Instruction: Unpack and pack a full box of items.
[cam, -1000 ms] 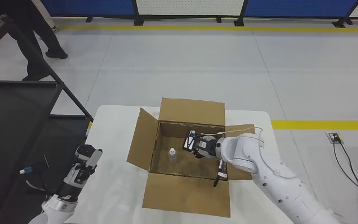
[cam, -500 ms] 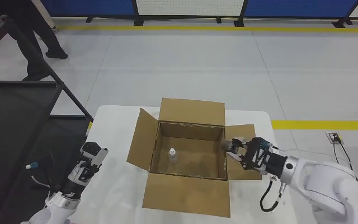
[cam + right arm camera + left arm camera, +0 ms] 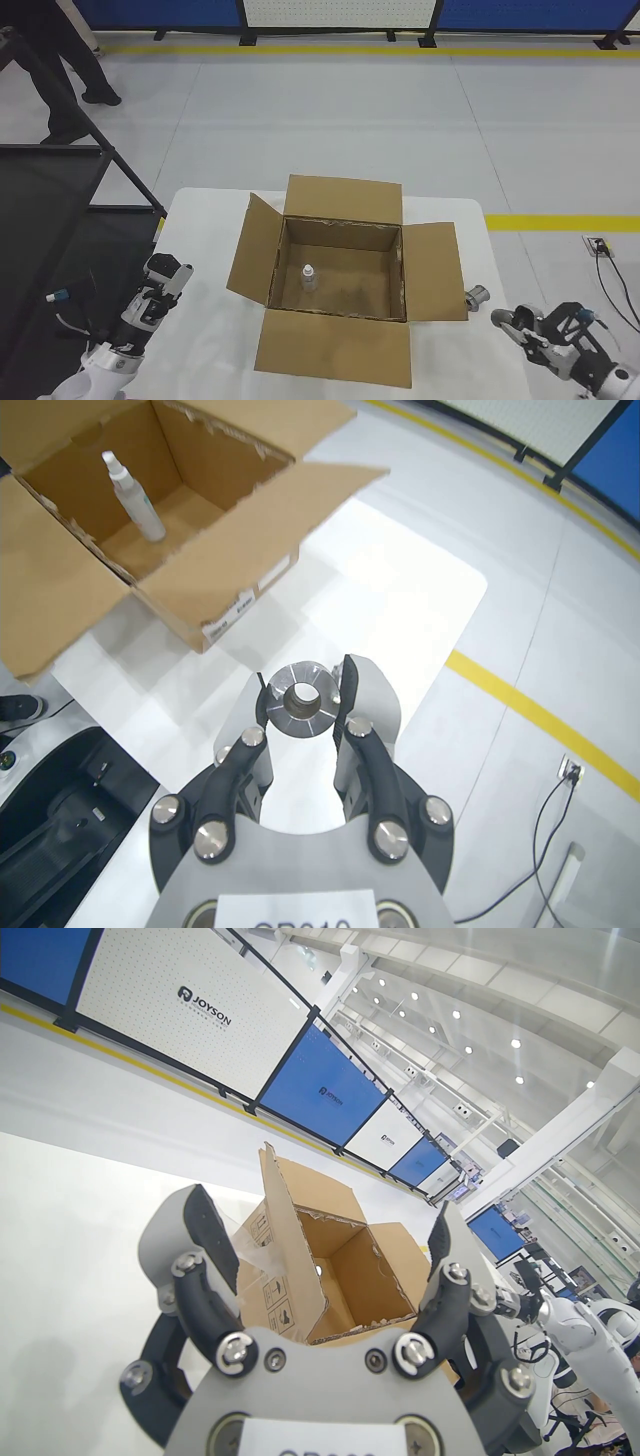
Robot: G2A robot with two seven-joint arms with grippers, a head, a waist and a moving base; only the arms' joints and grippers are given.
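R gripper (image 3: 303, 694) is clamped on a silver metal cylinder (image 3: 320, 712) w/ a hole through its centre. You can see a pad on each side of it, pinching it at the fingertips. From above, you'll find it approx. 4 o'clock of the brown cardboard box (image 3: 345, 196), just past the outer edge of the 3 o'clock flap and near the 3 o'clock edge of the white worktop (image 3: 205, 235). Can't tell if the cylinder touches the worktop.

The box sits mid-worktop, all four flaps folded out. Inside, a clear spray bottle w/ white cap (image 3: 134, 502) stands upright on the box floor, toward the 9 o'clock wall.

L gripper (image 3: 322, 1225) is wide open, nothing between its fingers. It's at approx. 8 o'clock of the box, by the worktop's 9 o'clock edge, well apart from the box and pointing at it.
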